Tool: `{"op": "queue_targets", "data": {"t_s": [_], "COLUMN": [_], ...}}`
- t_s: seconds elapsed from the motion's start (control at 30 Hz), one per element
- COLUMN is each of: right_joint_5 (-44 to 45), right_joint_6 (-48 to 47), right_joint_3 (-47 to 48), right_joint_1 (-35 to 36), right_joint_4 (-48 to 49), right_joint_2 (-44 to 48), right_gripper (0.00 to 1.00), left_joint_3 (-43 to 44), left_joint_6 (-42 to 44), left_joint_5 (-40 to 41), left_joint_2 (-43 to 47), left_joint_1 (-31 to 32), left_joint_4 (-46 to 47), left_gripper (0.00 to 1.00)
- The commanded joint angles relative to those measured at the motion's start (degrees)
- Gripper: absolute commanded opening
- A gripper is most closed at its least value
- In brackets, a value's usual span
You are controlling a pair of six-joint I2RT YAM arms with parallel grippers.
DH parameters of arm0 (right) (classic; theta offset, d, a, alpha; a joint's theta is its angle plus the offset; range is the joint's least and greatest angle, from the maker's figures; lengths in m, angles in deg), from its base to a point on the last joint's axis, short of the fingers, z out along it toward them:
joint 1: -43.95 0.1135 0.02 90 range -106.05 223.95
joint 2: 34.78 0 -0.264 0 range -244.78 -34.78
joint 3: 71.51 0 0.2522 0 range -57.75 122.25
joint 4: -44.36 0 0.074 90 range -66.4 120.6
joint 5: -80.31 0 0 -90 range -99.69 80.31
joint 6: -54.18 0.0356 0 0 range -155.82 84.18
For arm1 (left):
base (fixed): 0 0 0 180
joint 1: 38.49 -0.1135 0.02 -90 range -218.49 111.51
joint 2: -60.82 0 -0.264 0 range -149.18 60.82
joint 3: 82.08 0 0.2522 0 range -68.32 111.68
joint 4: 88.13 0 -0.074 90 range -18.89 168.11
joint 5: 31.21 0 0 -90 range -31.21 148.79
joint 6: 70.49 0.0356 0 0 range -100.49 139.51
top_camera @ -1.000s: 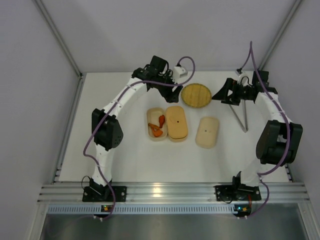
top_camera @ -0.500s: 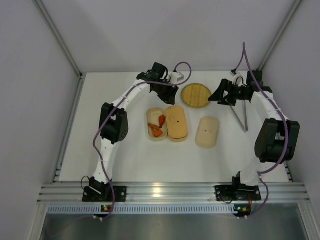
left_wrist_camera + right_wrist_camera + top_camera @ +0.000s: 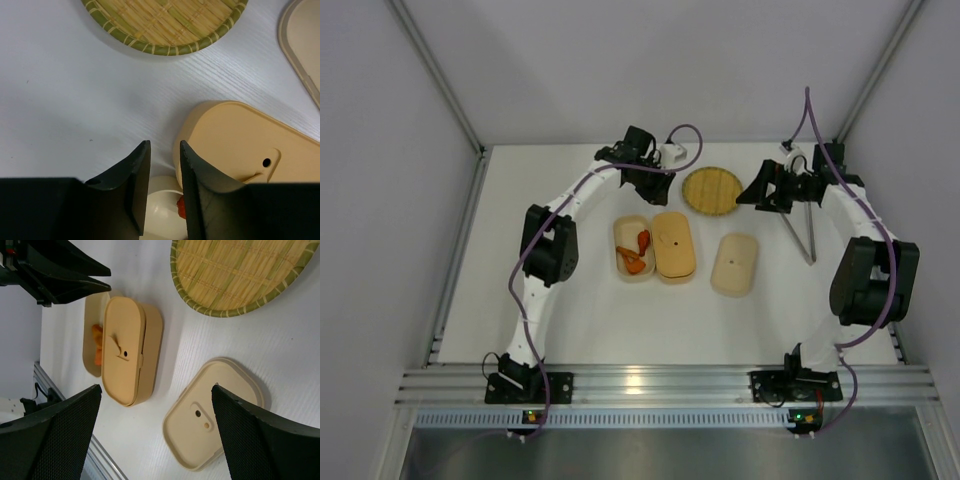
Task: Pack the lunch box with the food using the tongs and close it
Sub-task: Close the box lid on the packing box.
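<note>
Two separate lunch boxes lie at mid-table, the left one open with orange-red food [image 3: 637, 252] inside. A tan lid covers the right one [image 3: 673, 245]. A second tan lid [image 3: 734, 264] lies loose to the right. The tongs [image 3: 804, 231] rest on the table at the right, untouched. My left gripper [image 3: 655, 186] hovers just beyond the boxes' far ends. In the left wrist view the left gripper [image 3: 163, 147] has only a narrow gap and holds nothing, and an orange piece [image 3: 181, 207] shows below it. My right gripper [image 3: 766, 191] [image 3: 156, 387] is wide open and holds nothing.
A round woven yellow plate [image 3: 711, 190] with nothing on it sits at the back between the two grippers. It also shows in the wrist views as the woven plate [image 3: 165, 20] [image 3: 240, 275]. Grey walls close in the table on three sides.
The left gripper's jaws have narrowed a lot while the left arm shifted slightly right. The right gripper edged left, still wide open. The objects have not moved.
</note>
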Motion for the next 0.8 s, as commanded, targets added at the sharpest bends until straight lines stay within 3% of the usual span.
{"op": "queue_targets", "data": {"t_s": [0.0, 0.27, 0.77], "right_joint_5": [-0.81, -1.17, -1.6], "right_joint_6": [-0.89, -1.07, -1.07], "right_joint_3": [-0.62, -0.27, -0.27], "right_joint_1": [0.5, 0.5, 0.5], "right_joint_4": [3.4, 3.31, 3.14], "right_joint_2": [0.73, 0.64, 0.29], "right_gripper": [0.89, 0.9, 0.89], "left_joint_3": [2.31, 3.36, 6.0], "left_joint_6": [1.09, 2.68, 3.47], "left_joint_5": [-5.27, -9.76, -8.8], "left_joint_2": [-0.44, -1.83, -5.18], "left_joint_1": [-0.15, -0.15, -0.06], "left_joint_4": [-0.34, -4.47, -5.97], "left_gripper": [0.34, 0.31, 0.31]}}
